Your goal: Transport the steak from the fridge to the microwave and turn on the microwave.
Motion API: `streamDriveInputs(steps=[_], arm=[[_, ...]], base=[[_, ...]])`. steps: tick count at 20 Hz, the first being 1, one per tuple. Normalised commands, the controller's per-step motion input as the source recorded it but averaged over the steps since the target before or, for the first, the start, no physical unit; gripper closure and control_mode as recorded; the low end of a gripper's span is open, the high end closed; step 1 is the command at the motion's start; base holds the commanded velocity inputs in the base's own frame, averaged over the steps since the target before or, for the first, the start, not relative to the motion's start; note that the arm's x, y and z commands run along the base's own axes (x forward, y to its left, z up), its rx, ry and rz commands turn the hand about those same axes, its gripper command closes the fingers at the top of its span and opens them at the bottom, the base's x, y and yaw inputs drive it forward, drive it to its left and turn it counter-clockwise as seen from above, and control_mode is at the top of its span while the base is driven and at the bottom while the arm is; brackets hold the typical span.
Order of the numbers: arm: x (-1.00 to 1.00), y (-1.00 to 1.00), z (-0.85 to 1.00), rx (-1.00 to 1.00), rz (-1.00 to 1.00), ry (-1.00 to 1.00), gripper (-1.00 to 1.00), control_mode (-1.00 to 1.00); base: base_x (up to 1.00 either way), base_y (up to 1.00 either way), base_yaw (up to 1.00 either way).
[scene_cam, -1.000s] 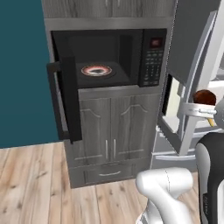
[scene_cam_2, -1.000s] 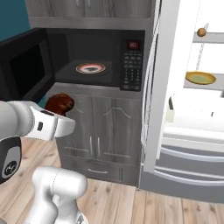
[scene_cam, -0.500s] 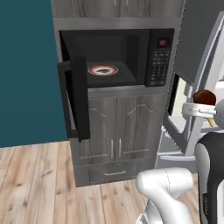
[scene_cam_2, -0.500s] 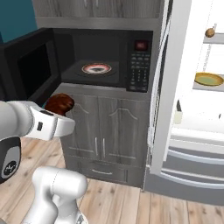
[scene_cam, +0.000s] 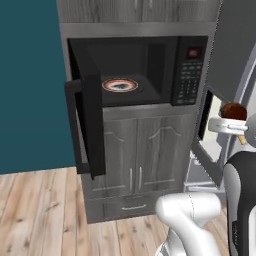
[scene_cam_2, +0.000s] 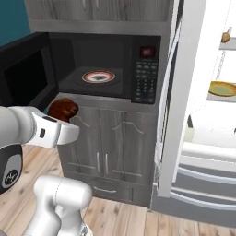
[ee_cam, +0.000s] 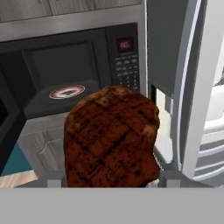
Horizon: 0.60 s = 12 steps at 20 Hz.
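The steak point(ee_cam: 111, 135), a dark reddish-brown lump, fills the middle of the hand view and hides the fingertips. My gripper point(ee_cam: 111, 180) is shut on it. From the base it shows at the arm's end, the steak point(scene_cam: 233, 110) by the right edge, and the steak point(scene_cam_2: 63, 109) low in front of the cabinets. The black microwave point(scene_cam: 189, 75) stands ahead with its door point(scene_cam: 87, 125) swung open to the left. Inside lies a round plate point(scene_cam: 120, 85) with an orange-white rim. The fridge point(scene_cam_2: 203, 138) stands open to the right of the microwave.
Grey wood-grain cabinets point(scene_cam: 145, 160) sit below the microwave, and a teal wall point(scene_cam: 30, 85) lies to the left. The fridge door point(ee_cam: 173, 52) hangs close on the right in the hand view. A yellow dish point(scene_cam_2: 222, 87) rests on a fridge shelf.
The whole picture has shifted, so the base has driven: the microwave has slid to the right in both base views. The steak stays in my gripper as before.
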Motion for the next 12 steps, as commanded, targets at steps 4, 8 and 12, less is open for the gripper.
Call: streamDriveInputs(steps=[4, 8, 12], arm=[[0.0, 0.0, 0.0, 0.0, 0.0, 0.0, 1.0, 1.0], [0.0, 0.0, 0.0, 0.0, 0.0, 0.0, 1.0, 1.0], [0.0, 0.0, 0.0, 0.0, 0.0, 0.0, 1.0, 1.0]], base=[[0.44, 0.07, 0.0], [0.45, 0.11, 0.0], [0.42, 0.15, 0.0]])
